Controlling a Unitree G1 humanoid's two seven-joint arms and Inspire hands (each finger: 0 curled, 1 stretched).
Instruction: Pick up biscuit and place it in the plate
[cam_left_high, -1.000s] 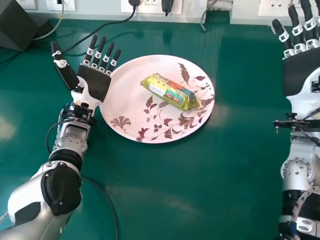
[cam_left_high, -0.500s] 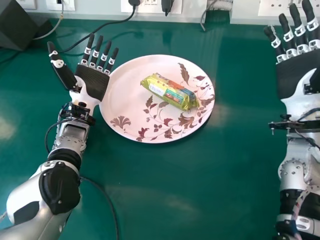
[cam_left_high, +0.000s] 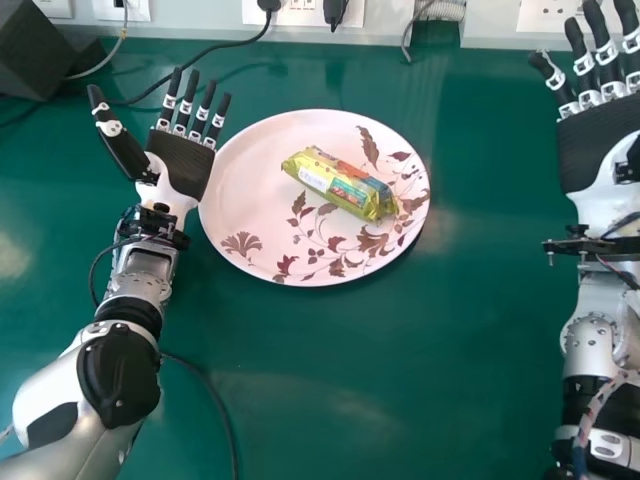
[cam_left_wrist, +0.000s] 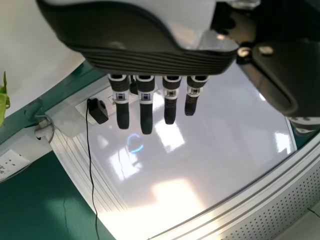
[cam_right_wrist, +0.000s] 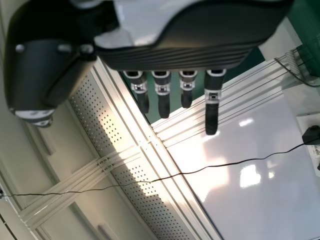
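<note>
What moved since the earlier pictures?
The left hand slid a little to the left, away from the middle of the plate. The right hand shifted slightly left, towards the plate, then a tiny bit back. Nothing was grabbed or let go. The biscuit pack stayed on the plate, and both hands stayed open.

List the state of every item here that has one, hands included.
Biscuit packet: wrapped, lying on the plate.
Plate: face up on the table, holding the packet.
Left hand: open, fingers straight, holding nothing.
Right hand: open, fingers straight, holding nothing.
Black plug with the cable running left: in the wall socket.
</note>
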